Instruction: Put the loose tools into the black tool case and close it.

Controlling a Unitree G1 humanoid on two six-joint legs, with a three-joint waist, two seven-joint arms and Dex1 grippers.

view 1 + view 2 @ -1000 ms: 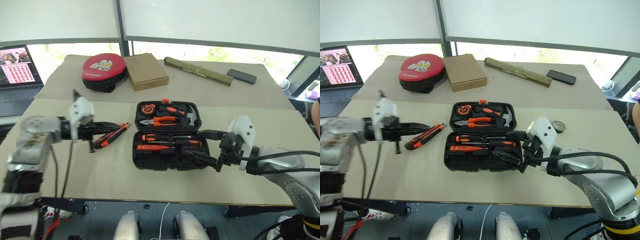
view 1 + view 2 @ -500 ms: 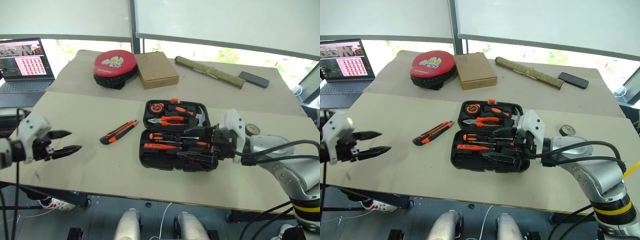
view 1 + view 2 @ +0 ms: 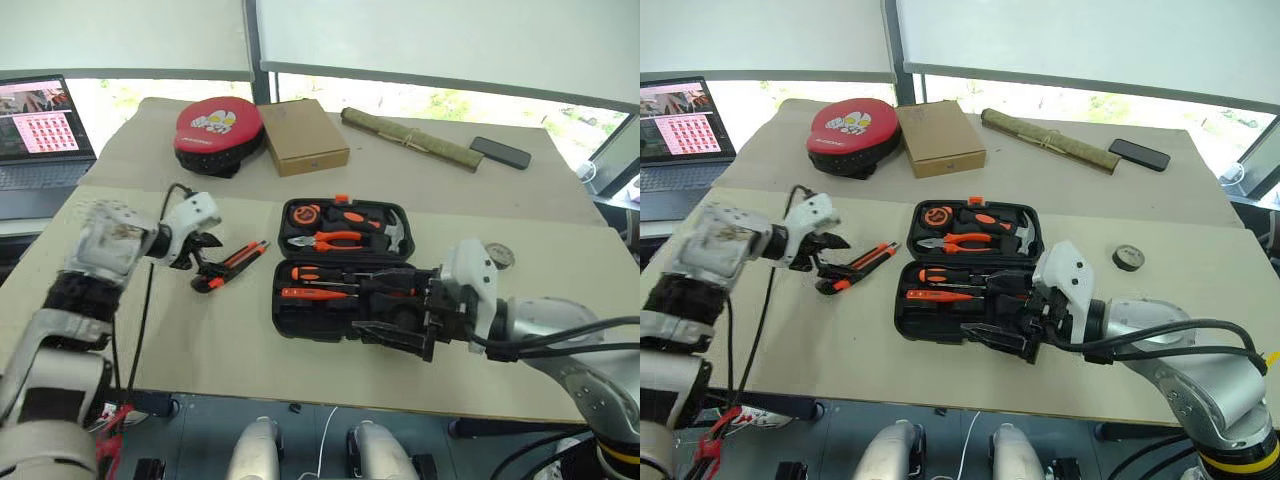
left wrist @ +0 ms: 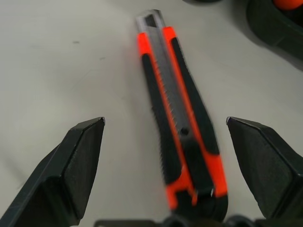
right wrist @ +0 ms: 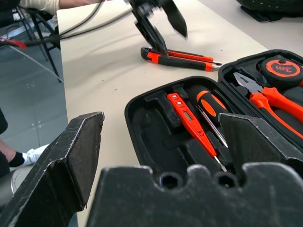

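Beige board covers the table (image 3: 560, 330), and everything lies on it; at the far edge sit a red-and-black round pad (image 3: 218, 133), a cardboard box (image 3: 303, 136), a rolled green bundle (image 3: 410, 139) and a phone (image 3: 500, 152), all well apart from the work and likely just set aside. Near the middle the black tool case (image 3: 345, 270) lies open and flat, its lid half holding a tape measure, pliers and a hammer, its near half holding two orange-handled screwdrivers (image 5: 196, 116) seated in moulded slots; open like this, it can take what is left to pack. Two loose things remain on the table, a round roll of tape to the right of the case and the utility knife (image 4: 177, 127), lying at a slant just to the left of the case and clear of it. The left gripper (image 3: 205, 255) hangs right over the knife with its two fingers spread wide, one on each side of the handle; they seem apart from it, so nothing is held, and the straddle looks like the setup for a pinch across the narrow width. The right gripper (image 3: 400, 310) rests low at the near right corner of the case, also spread wide and empty, probably waiting there to steady the case or to fold the lid once the knife and the tape roll are in. By my reading the task is mostly packed, with the knife, the tape roll and the closing left.
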